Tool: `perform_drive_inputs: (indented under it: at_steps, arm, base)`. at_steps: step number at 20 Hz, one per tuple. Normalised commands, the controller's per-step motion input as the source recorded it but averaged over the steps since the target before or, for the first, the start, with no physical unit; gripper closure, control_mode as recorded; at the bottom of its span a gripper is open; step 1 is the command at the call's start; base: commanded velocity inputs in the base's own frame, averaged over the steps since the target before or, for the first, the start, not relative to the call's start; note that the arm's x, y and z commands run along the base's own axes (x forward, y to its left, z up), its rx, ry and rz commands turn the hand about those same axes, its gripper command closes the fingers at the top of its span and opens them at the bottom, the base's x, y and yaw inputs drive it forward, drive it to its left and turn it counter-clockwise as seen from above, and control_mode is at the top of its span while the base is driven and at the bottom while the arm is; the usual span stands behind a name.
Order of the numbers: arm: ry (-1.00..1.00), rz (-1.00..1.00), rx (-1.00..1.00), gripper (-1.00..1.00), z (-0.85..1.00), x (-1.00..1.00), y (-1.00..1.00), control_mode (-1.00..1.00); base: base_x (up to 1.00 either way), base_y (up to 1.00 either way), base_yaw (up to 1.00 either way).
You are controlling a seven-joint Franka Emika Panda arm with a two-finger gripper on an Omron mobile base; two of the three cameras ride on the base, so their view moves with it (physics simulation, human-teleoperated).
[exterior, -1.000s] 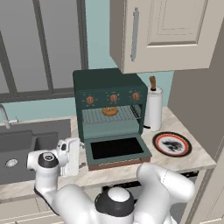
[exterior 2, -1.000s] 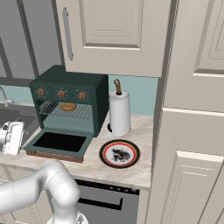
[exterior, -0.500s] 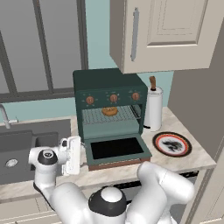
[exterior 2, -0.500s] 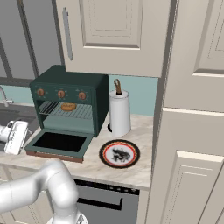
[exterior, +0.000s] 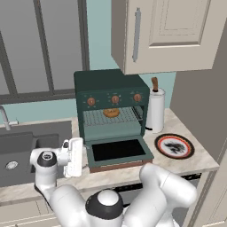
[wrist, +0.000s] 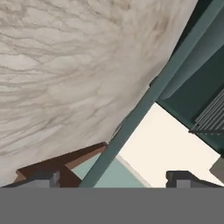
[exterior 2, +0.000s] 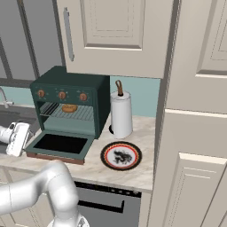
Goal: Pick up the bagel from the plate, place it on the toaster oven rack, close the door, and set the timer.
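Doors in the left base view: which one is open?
The toaster oven's door, dark green with a black window, lies folded down flat on the counter. The beige cabinet door above, with its vertical handle, is shut.

The toaster oven (exterior: 111,95) sits on the counter (exterior: 195,162) with its door (exterior: 119,151) dropped flat in front and the bagel (exterior: 111,113) inside on the rack (exterior: 126,117). My gripper (exterior: 76,156) hangs just left of that door's edge. Right of the oven stands the paper-towel roll (exterior: 155,110), the plate (exterior: 174,146) in front of it, the sink (exterior: 22,150) off to the oven's left.
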Motion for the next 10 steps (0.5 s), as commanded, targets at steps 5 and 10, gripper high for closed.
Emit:
perform_drive_inputs:
  at_steps: [5, 10]
  arm:
    - [0.0, -0.01, -0.16, -1.0, 0.29, -0.01, -0.44, -1.0]
    - [0.02, 0.0, -0.19, -1.0, 0.57, 0.0, -0.46, -1.0]
  base:
    - [0.0, 0.0, 0.0]
    - [0.0, 0.0, 0.0]
